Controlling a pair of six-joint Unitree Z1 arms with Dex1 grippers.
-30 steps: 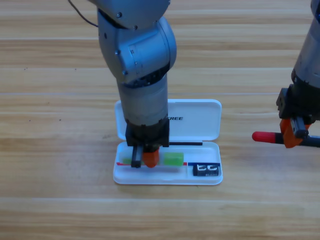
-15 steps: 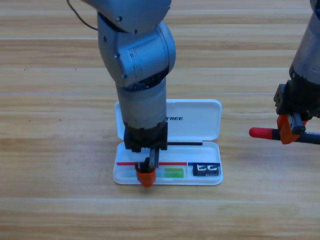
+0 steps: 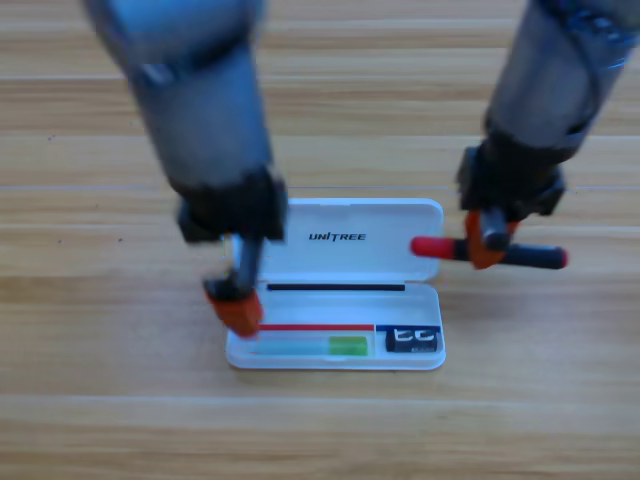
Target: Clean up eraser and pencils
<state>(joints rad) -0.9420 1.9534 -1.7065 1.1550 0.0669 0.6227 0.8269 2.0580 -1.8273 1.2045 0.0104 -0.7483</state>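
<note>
The white case [image 3: 385,222] lies open at the table's middle. In its lower tray the pale pencil with the green end [image 3: 310,346] lies flat, and the black eraser [image 3: 413,340] sits at the tray's right end. My left gripper [image 3: 238,308] hangs just past the tray's left end, holding nothing that shows. My right gripper [image 3: 483,243] is shut on the red-capped pencil [image 3: 435,246]. It holds the pencil level in the air, red cap pointing left over the lid's right edge and black barrel sticking out to the right.
Both grey arms come down from the top edge, the left one over the table left of the case, the right one over the table right of the case. Bare wooden table surrounds the case.
The left gripper has lifted off the tray and swung left, leaving the green-ended pencil in the case. The right gripper has carried the red-capped pencil left, from the right edge to the lid's right side.
</note>
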